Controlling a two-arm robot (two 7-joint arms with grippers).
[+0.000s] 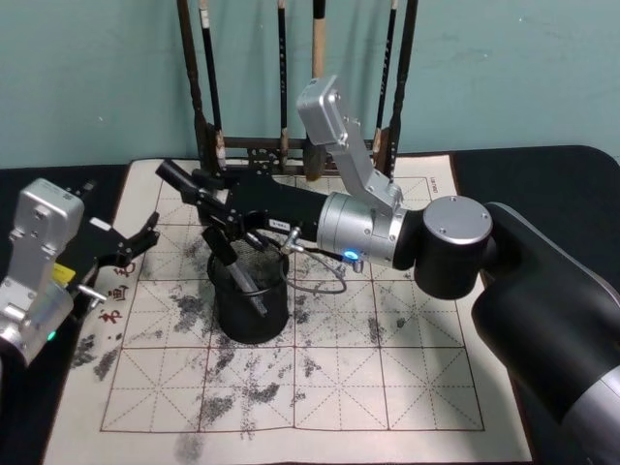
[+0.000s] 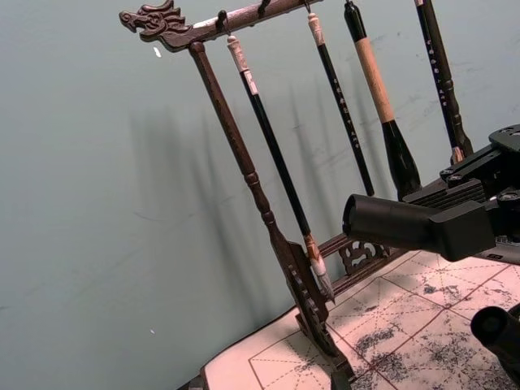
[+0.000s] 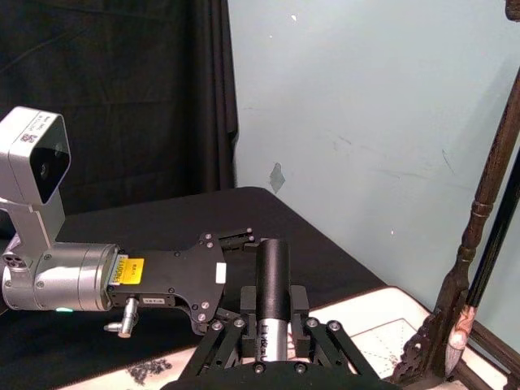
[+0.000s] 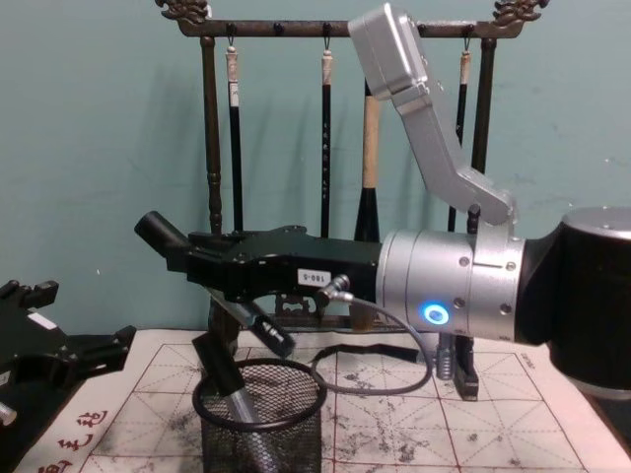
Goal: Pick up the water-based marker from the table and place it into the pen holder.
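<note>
My right gripper (image 1: 215, 208) reaches across from the right and is shut on the water-based marker (image 1: 172, 178), a black-capped stick held tilted. The marker's cap end (image 4: 158, 233) pokes out past the fingers toward my left. In the right wrist view the marker (image 3: 273, 280) stands between the fingers. The pen holder (image 1: 247, 325), a black mesh cup, stands on the mat just below the gripper. A grey-and-black pen (image 4: 237, 394) leans inside the pen holder (image 4: 296, 434). My left gripper (image 1: 136, 247) rests open at the mat's left edge.
The tall dark brush rack (image 1: 291, 145) with hanging brushes stands behind the holder against the teal wall. An ink-stained gridded practice mat (image 1: 387, 368) covers the black table. A grey cable (image 1: 320, 281) loops beside the holder.
</note>
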